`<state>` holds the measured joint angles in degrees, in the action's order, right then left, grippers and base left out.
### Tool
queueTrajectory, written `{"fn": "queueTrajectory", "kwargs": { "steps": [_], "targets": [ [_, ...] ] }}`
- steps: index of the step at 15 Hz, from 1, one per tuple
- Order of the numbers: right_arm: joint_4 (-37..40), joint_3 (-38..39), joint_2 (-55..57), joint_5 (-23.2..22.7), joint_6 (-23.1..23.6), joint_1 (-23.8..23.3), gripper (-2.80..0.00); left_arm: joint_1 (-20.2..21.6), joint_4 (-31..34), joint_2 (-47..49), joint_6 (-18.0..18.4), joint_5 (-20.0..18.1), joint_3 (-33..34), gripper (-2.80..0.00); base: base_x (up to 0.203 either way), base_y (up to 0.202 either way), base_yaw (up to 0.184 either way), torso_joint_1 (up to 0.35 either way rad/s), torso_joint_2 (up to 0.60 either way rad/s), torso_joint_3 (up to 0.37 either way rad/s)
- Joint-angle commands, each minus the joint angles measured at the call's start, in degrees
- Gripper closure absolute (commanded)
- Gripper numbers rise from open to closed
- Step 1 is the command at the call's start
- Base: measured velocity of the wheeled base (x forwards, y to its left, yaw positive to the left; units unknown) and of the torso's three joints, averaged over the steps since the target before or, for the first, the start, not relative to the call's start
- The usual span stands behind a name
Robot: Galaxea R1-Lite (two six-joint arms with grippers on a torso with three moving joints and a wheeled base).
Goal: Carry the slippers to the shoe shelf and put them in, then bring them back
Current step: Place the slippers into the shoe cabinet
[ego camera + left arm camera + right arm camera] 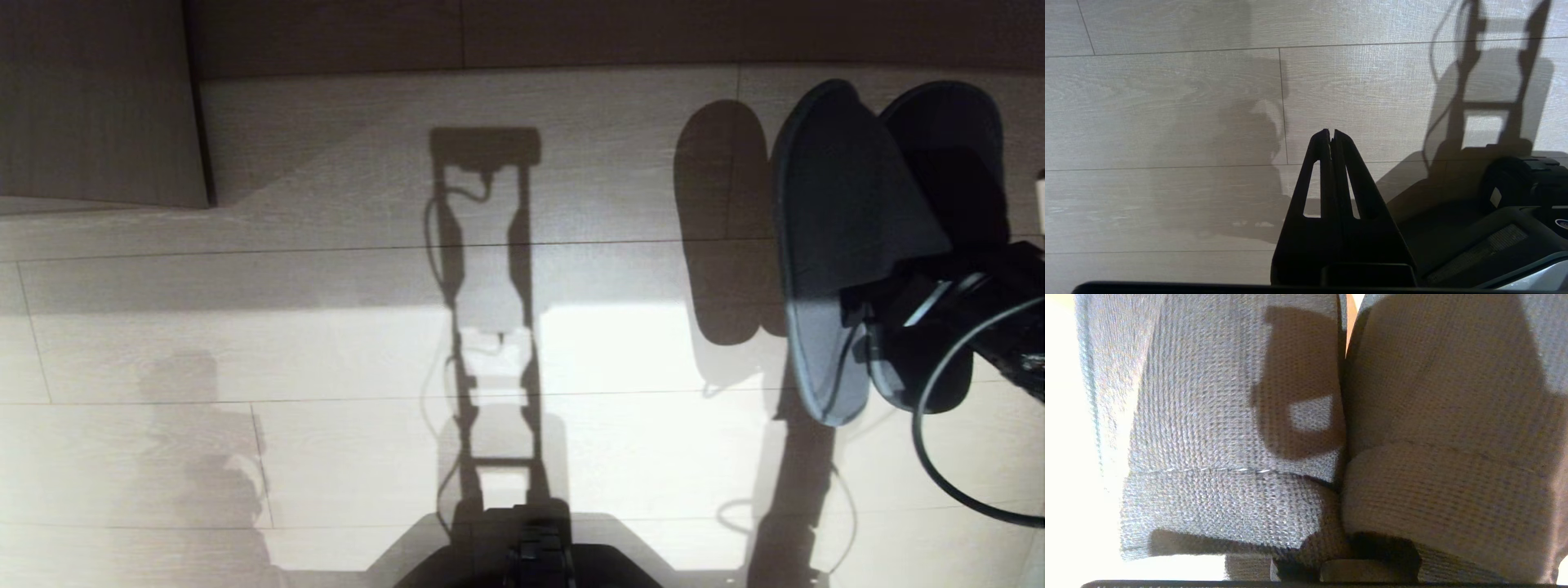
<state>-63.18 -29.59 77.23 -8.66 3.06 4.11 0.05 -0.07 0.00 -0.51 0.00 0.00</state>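
Right gripper (878,314): you have it clamped on the pair of dark grey soft fabric slippers (849,220), lifted clear of the pale wood-plank floor (326,343).
Left gripper (1332,136): your fingers are together, empty, above the floor.

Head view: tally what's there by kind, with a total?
slippers: 2, dark grey, held off the floor by the right gripper
grippers: 1
wood panel: 1
cable: 1
Total: 5
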Motion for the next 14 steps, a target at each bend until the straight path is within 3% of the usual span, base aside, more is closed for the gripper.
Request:
{"fn": "queueTrajectory", "kwargs": {
  "steps": [1, 5, 12, 14],
  "targets": [
    [5.5, 2.2, -13.5, -0.3, 0.0, 0.0, 0.00, 0.0, 0.0, 0.0, 0.0, 0.0, 0.0, 0.00, 0.000, 0.000, 0.000, 0.000, 0.00, 0.000],
    [25.6, 4.4, -30.4, -1.0, -0.1, 0.1, 0.00, 0.0, 0.0, 0.0, 0.1, 0.0, 0.0, 0.00, 0.000, 0.000, 0.000, 0.000, 0.00, 0.000],
    [48.7, 6.4, -59.0, -1.1, 0.2, 0.1, 0.00, 0.0, 0.0, -0.1, 0.2, 0.0, 0.0, 0.00, 0.000, 0.000, 0.000, 0.000, 0.00, 0.000],
    [52.3, 9.0, -64.5, -2.1, 0.2, -1.4, 0.00, 0.0, 0.0, -0.1, 0.2, 0.0, 0.0, 0.00, 0.000, 0.000, 0.000, 0.000, 0.00, 0.000]
  ]
}}
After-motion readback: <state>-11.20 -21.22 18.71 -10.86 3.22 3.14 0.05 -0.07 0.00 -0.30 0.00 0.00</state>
